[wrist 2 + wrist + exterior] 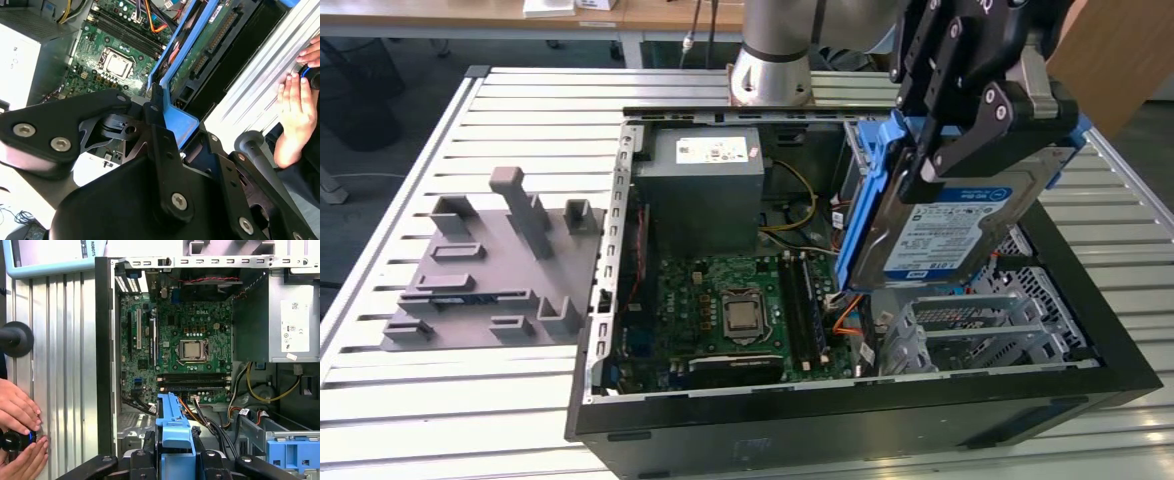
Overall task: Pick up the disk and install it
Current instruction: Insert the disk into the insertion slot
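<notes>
Above the open computer case [854, 425], at the exterior view's right, the gripper [971, 140] is clamped on the top edge of the disk [954, 235], which hangs tilted over the metal drive cage [974, 330]. Beside the case, a person's hands [20, 415] are at the slatted table [65, 365]

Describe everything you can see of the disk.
The disk is a flat silver rectangular drive with a white-and-blue label, framed by a blue plastic carrier. It hangs steeply tilted, label facing the exterior camera, over the open computer case at that view's right. The jaws of the gripper clamp its upper end.
</notes>
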Controlling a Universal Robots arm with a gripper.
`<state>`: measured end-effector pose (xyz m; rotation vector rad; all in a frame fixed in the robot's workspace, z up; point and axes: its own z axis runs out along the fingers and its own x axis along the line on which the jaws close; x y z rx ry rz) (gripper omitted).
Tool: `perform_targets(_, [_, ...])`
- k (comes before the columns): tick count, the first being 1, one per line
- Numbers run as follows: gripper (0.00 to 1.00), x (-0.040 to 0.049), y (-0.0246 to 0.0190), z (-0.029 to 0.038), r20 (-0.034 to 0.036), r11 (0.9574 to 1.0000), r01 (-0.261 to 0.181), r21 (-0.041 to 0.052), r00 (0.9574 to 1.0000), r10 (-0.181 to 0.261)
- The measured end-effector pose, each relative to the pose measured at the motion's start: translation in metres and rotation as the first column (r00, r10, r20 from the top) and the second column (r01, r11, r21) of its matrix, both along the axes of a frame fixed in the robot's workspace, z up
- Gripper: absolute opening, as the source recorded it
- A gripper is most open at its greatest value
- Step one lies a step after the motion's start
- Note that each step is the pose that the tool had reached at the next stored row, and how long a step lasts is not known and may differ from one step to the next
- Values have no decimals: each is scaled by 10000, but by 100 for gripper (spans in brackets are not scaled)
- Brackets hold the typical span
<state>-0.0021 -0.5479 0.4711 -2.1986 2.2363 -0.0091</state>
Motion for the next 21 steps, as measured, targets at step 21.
perform_targets(21, [36,84,-32,-4,0,10000,-1,0,10000,1])
